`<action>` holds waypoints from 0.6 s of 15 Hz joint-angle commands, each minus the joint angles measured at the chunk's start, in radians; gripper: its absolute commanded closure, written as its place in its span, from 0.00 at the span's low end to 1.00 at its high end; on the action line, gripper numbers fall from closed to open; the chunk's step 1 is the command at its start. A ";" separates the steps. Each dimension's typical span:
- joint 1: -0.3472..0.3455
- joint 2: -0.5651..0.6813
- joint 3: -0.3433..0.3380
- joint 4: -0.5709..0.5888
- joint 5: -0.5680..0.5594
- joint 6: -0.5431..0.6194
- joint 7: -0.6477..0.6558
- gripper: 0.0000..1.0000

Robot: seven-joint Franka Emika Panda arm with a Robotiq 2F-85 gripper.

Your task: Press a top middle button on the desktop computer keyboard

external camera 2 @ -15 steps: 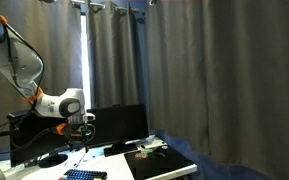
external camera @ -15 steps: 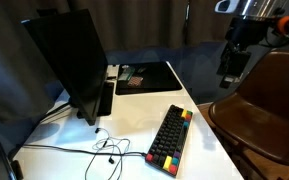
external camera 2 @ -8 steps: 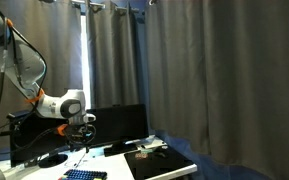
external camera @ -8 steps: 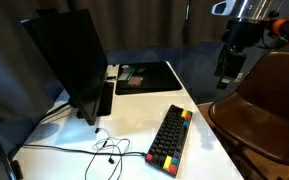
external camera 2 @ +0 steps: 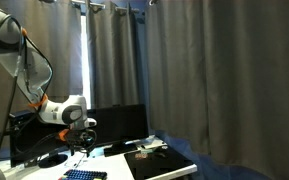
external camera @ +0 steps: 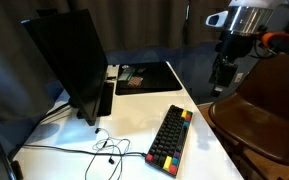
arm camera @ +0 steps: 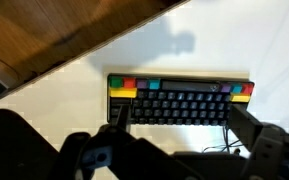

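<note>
The keyboard point(external camera: 171, 138) is black with red, yellow, green and blue keys at its ends. It lies on the white table point(external camera: 209, 150), near the front right. It also shows in the wrist view point(arm camera: 179, 100), lying across the frame, and at the bottom edge of an exterior view point(external camera 2: 84, 175). My gripper point(external camera: 224, 74) hangs in the air beyond the table's right edge, above and to the right of the keyboard. It also shows in an exterior view point(external camera 2: 84, 143). In the wrist view its jaws point(arm camera: 182, 125) are apart and empty, framing the keyboard below.
A dark monitor point(external camera: 69, 65) stands at the left of the table. A flat black mat point(external camera: 144, 76) lies at the back with small items on it. Thin black cables point(external camera: 104, 150) lie left of the keyboard. A brown chair point(external camera: 259, 115) stands close beside the table's right edge.
The arm has shifted a little left and lower, toward the table. The keyboard has not moved.
</note>
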 commanded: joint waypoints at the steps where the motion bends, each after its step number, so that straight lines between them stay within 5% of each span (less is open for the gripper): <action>1: -0.003 0.114 0.031 0.047 0.000 0.078 -0.012 0.00; 2: -0.005 0.137 0.038 0.056 -0.004 0.094 -0.013 0.00; 3: -0.007 0.167 0.044 0.069 -0.010 0.111 -0.013 0.25; 9: -0.024 0.309 0.060 0.139 -0.058 0.200 -0.015 0.62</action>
